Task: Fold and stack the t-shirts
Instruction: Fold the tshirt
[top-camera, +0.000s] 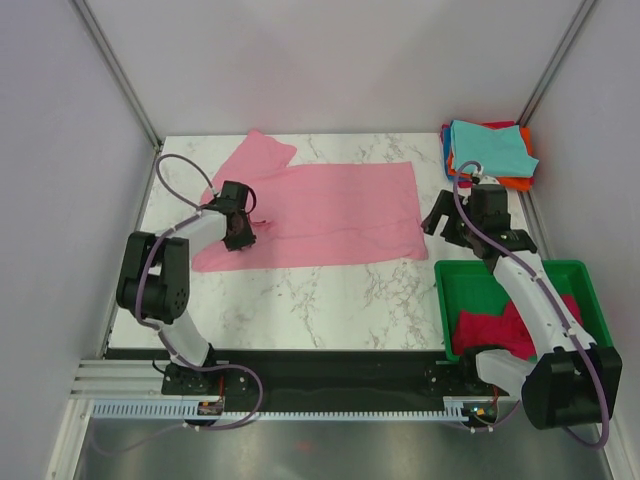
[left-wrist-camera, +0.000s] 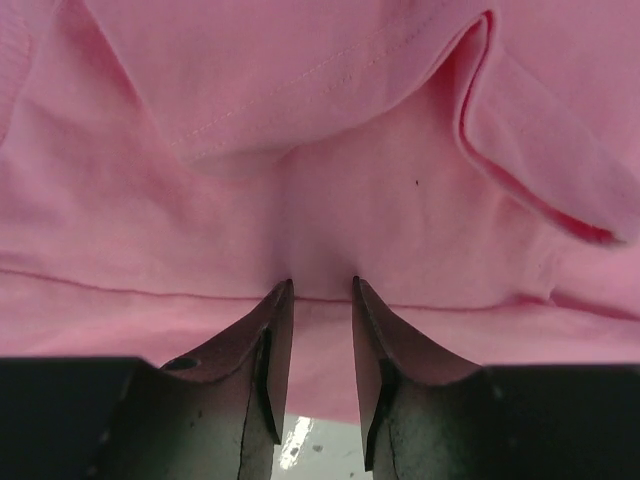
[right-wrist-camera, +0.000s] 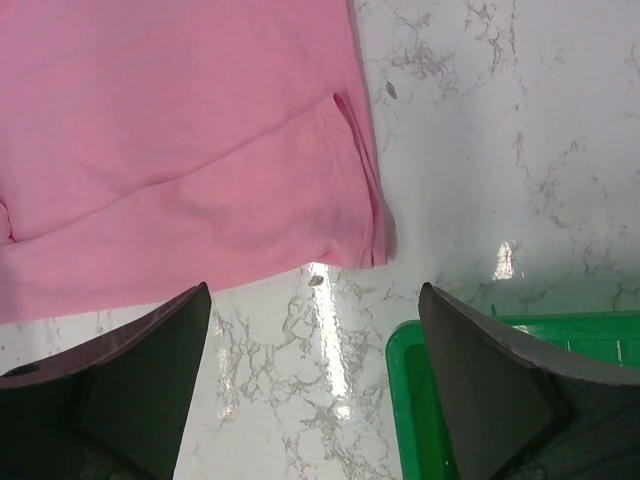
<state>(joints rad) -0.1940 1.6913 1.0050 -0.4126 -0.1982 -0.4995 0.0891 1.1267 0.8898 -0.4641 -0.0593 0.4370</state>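
Top cam: fixed, high on the near side, tilted down and forward, covers the whole counter (top-camera: 330, 300). Left wrist cam: looks along the left pincer (left-wrist-camera: 321, 282), very close, so the pink t-shirt (left-wrist-camera: 330, 200) fills almost the whole frame. Right wrist cam: sits higher, looks down past the right pincer (right-wrist-camera: 315, 287) and catches a pink t-shirt corner, bare counter and the green bin (right-wrist-camera: 405, 390) rim. Overlap: all three see the pink t-shirt. Top and right wrist share the green bin corner.
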